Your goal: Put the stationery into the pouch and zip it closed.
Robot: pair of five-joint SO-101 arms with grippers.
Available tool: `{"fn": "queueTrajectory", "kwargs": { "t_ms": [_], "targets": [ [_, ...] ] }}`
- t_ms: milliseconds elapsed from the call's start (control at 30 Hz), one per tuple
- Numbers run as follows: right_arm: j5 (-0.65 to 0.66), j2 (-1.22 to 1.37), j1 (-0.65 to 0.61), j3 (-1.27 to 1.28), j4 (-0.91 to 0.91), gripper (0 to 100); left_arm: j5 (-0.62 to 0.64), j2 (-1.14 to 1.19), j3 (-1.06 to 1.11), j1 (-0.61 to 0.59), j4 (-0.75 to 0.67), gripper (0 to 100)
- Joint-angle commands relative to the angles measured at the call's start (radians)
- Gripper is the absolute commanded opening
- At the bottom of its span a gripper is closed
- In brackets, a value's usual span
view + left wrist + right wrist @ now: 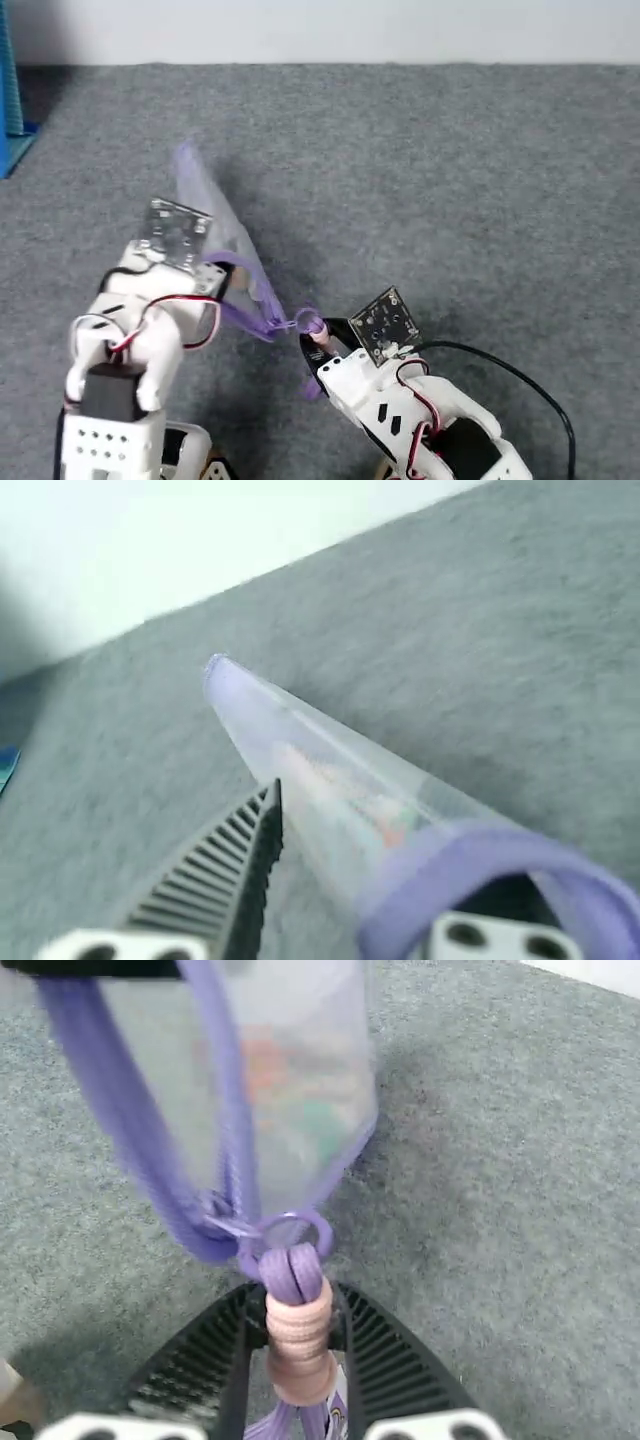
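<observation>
A clear pouch [213, 215] with a purple zip edge hangs above the grey mat, one corner pointing away from the arms. Blurred colourful stationery [275, 1075] shows through its wall, and in the left wrist view the stationery [385, 820] also lies inside the pouch [320, 760]. My left gripper [228, 280] is opening at the pouch's zip edge [480, 865], a ribbed finger [255, 850] pressing its side. My right gripper [316, 347] is shut on the zipper pull [298, 1335], a purple cord with a peach-coloured wrapped binding hanging from the slider ring [290, 1232] at the pouch's near corner.
Grey carpet-like mat [450, 180] covers the table, with a white wall [330, 28] behind it. A blue object [10, 100] stands at the far left edge. A black cable [525, 385] loops beside the right arm.
</observation>
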Motion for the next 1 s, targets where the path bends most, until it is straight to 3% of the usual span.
{"fn": "queueTrajectory", "kwargs": {
  "t_ms": [0, 333, 967],
  "targets": [
    [-0.005, -0.008, 0.018, -0.054, 0.001, 0.7, 0.006, -0.003, 0.012, 0.092, -0.104, 22],
    [-0.011, -0.008, 0.024, -0.055, -0.004, 0.7, 0.008, -0.011, 0.012, 0.316, -0.118, 22],
    [-0.054, -0.008, 0.025, -0.057, -0.073, 0.7, 0.052, -0.012, -0.311, 0.344, 0.27, 22]
  ]
}}
